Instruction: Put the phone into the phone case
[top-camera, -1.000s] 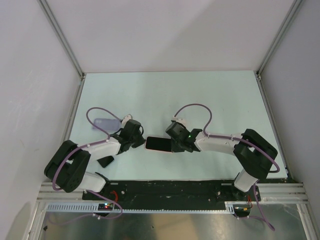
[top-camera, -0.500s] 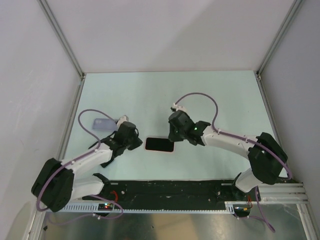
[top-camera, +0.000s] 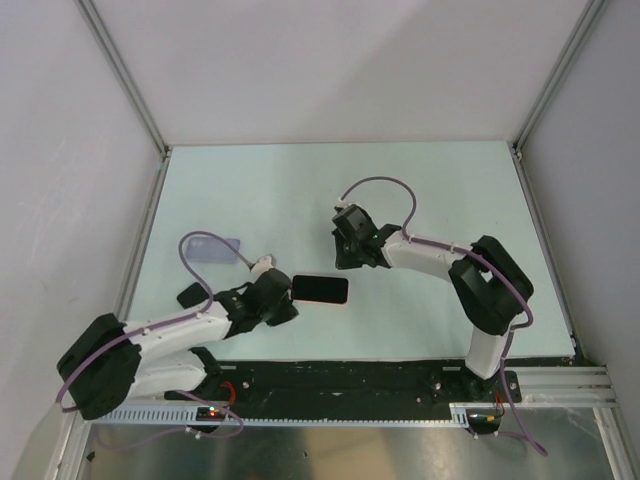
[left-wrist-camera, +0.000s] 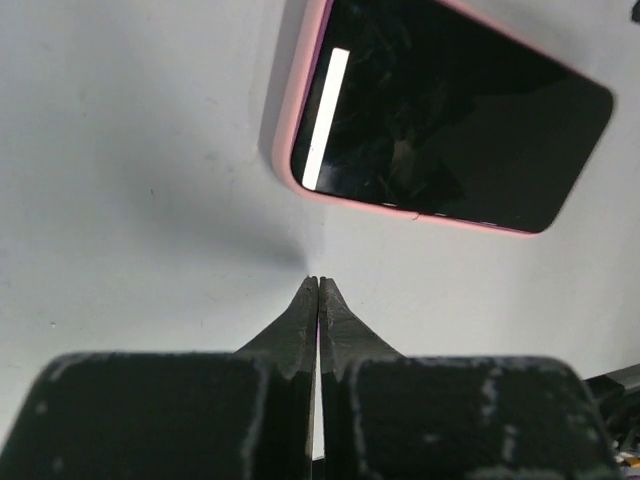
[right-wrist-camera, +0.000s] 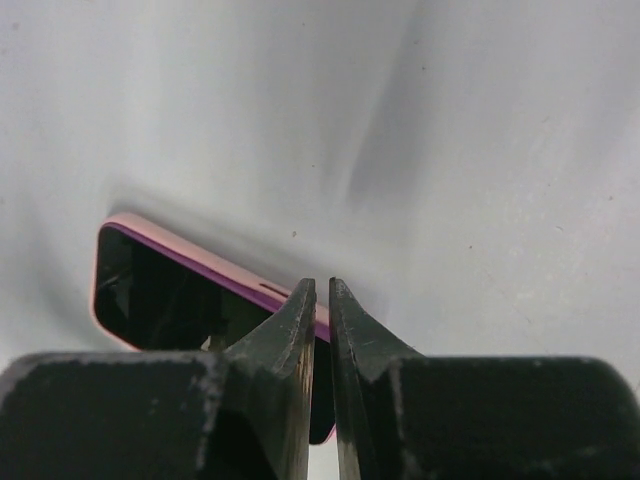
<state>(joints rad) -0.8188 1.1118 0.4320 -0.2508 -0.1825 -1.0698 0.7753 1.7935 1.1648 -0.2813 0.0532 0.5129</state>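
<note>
From above, one phone (top-camera: 320, 289) lies flat on the pale green table (top-camera: 400, 190), screen up, a black slab with a thin pink rim. One phone case (top-camera: 215, 248), translucent lavender, lies well apart to its left, near the table's left edge. There are two arms. The left gripper (top-camera: 288, 303) sits just beside the phone's left end, and the right gripper (top-camera: 345, 265) is near its upper right corner.

In the left wrist view the left gripper (left-wrist-camera: 318, 290) has its jaws pressed together on nothing, just short of the phone (left-wrist-camera: 450, 120). The glossy dark screen carries one white strip of reflection.

In the right wrist view the right gripper (right-wrist-camera: 320, 300) stands a narrow slit apart, empty. Its tips overlap the near end of the phone (right-wrist-camera: 170, 295); whether they touch it cannot be told. The pink side edge shows a purple line under the glass.
</note>
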